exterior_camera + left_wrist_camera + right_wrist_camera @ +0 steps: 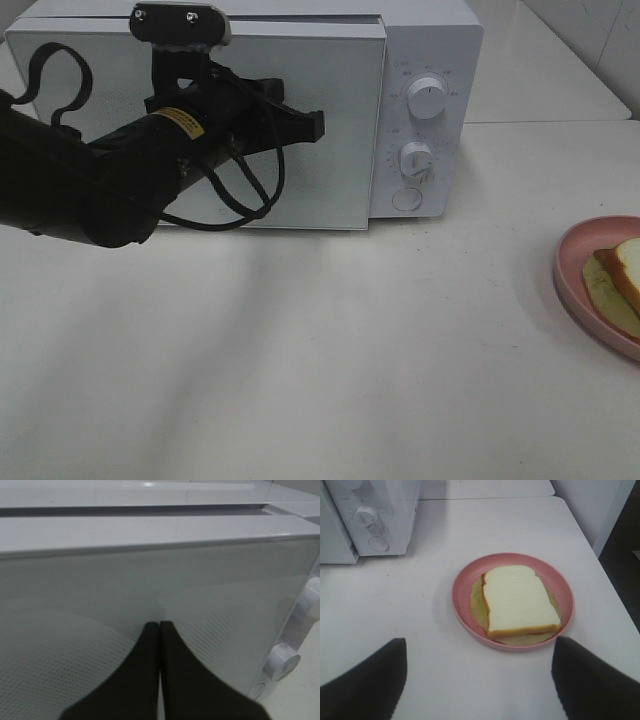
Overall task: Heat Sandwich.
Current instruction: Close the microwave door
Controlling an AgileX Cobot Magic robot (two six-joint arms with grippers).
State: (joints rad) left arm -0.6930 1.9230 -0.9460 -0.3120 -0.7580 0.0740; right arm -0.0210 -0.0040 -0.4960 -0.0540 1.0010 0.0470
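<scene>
Item: sandwich (520, 602), lodged on pink plate (462, 612) at the table's right edge, 3 o'clock in the high view, well apart from the microwave (425, 60) at 12 o'clock. Long axis is seen running from the microwave side toward the near table edge, crusted end nearest the right gripper (479, 680). Progress is judged late: door (330, 130) slightly ajar, sandwich already out, only closing the door left. Left gripper (159, 630) is held pinched together, empty, against the door glass; right gripper is spread wide, empty, near the plate
</scene>
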